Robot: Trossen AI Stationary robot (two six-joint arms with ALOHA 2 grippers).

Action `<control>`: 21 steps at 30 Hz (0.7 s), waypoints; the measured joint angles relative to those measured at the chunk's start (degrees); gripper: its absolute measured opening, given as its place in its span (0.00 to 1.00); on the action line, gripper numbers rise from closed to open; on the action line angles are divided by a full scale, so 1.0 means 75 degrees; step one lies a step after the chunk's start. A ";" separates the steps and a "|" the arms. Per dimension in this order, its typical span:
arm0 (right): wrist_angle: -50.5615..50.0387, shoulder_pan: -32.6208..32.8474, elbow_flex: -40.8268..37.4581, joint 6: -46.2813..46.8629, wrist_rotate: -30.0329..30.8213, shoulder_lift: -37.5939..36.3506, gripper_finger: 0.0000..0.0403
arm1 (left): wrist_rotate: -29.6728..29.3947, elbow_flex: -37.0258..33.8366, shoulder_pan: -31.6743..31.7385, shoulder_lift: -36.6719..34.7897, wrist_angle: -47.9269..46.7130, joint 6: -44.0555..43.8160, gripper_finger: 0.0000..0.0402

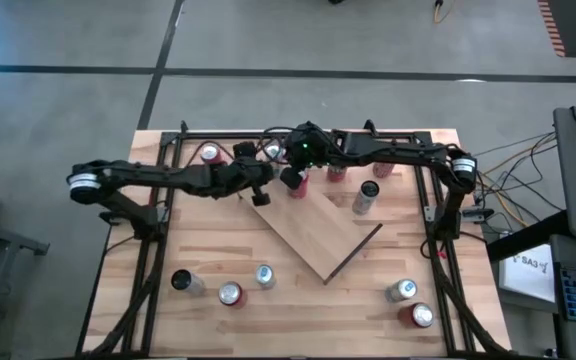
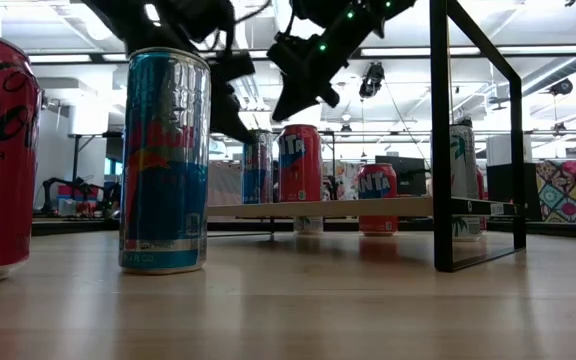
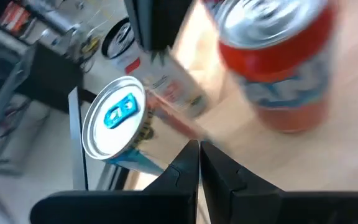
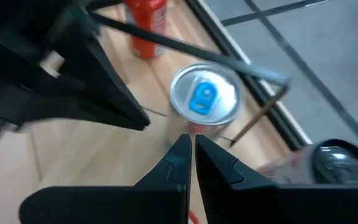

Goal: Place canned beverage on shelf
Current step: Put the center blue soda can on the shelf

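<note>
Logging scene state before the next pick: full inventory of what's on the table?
shelf: 1, light wood with dark rim, table centre, turned diagonally.
cans, far edge: about six, mostly red or silver-topped, partly hidden by the arms.
cans, near left: 3, one dark-topped, one red, one blue and silver.
cans, near right: 2, one silver, one red.
table: 1, plank wood, black frame.
left gripper: shut, empty, at shelf's far corner.
right gripper: shut, empty, beside it.

shelf (image 1: 318,232) mid-table | cans (image 1: 365,196) behind it | cans (image 1: 230,293) front-left | cans (image 1: 408,303) front-right
</note>
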 joint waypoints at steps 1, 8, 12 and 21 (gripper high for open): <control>-0.0017 0.0000 0.0000 0.0001 0.0013 -0.0023 0.03 | -0.0219 0.0075 0.0022 0.0124 -0.0057 0.0006 0.00; -0.0020 0.0020 0.0000 -0.0057 -0.0005 -0.0050 0.03 | -0.0677 0.0307 0.0087 0.0484 -0.0299 0.0011 0.00; -0.0018 0.0017 0.0000 -0.0145 0.0001 -0.0050 0.03 | -0.0674 0.0307 0.0087 0.0475 -0.0311 0.0005 0.00; 0.0688 -0.0225 0.0000 -0.0341 -0.0002 -0.0047 0.03 | -0.0479 0.0307 -0.0004 0.0121 -0.0502 -0.0011 0.00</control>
